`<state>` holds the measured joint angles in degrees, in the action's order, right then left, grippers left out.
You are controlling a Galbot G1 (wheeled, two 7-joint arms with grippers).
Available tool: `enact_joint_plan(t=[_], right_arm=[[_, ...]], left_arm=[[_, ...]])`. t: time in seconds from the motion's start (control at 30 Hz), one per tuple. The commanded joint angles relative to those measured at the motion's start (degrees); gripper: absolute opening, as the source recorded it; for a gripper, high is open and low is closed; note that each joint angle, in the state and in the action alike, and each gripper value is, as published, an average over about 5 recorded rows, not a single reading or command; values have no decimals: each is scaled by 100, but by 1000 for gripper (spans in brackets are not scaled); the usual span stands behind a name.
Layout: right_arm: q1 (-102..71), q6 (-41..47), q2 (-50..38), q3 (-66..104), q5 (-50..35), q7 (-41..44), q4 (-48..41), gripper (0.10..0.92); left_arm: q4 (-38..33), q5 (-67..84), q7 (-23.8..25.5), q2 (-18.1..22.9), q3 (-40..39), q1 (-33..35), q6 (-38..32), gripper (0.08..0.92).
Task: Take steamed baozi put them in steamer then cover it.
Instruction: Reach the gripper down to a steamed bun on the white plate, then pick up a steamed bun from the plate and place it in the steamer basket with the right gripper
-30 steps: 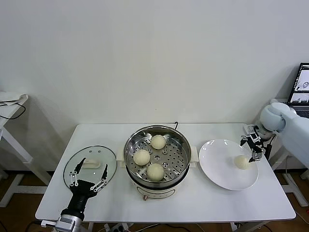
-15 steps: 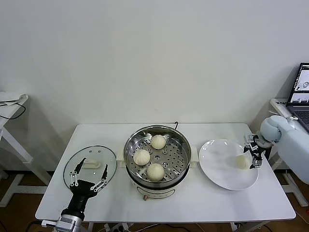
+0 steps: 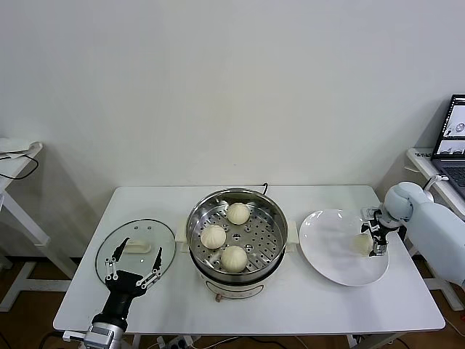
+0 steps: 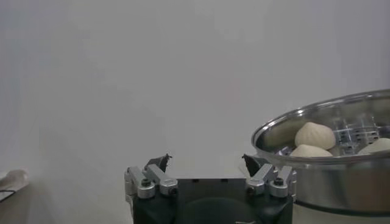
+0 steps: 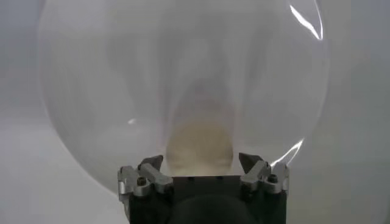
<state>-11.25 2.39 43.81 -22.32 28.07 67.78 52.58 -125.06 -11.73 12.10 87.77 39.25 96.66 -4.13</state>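
A white worktop carries everything. At its centre stands the steamer, three steamed baozi inside, well apart from the right gripper. The cover lies flat just ahead of the left gripper, whose fingers are spread and empty. A white plate carries the last baozi, seen between the right gripper's spread fingers, not yet pinched. The bun is judged soft, light and easily dented; a gentle hold across its domed sides seems best.

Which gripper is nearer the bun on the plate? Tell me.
Right. The right gripper is at the bun on the plate; the left gripper hangs over the lid, beyond the steamer.
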Motion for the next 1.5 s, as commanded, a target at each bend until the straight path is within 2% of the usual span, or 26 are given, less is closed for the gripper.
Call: enact_joint_plan(t=[0.03, 0.13, 0.37, 0.67, 0.83, 1.17, 1.33, 1.5], right_arm=[[-69, -28, 93, 97, 111, -37, -85, 823], [-63, -33, 86, 84, 112, -24, -63, 817], [-14, -25, 30, 27, 76, 31, 24, 721], [177, 139, -260, -277, -281, 143, 421, 701], [718, 484, -709, -995, -1111, 246, 1057, 684], [3005, 1927, -1693, -3305, -3234, 407, 2880, 690], [4616, 2494, -1663, -4709, -4253, 297, 3590, 702], [5987, 2941, -1162, -5897, -5229, 91, 4043, 704]], left_arm=[[10, 3, 4, -3, -3, -12, -2, 823], [23, 2, 4, -2, -1, -25, -3, 823], [41, 4, 0, 2, -6, -48, -1, 823], [39, 2, -4, 11, -30, -68, 0, 823], [-1, 7, -5, 10, -37, -68, 3, 823], [-29, 15, 2, -10, -64, -72, -15, 823], [-50, 32, 11, -33, -63, -79, -22, 823], [-92, 56, 19, -50, -61, -72, -36, 823]])
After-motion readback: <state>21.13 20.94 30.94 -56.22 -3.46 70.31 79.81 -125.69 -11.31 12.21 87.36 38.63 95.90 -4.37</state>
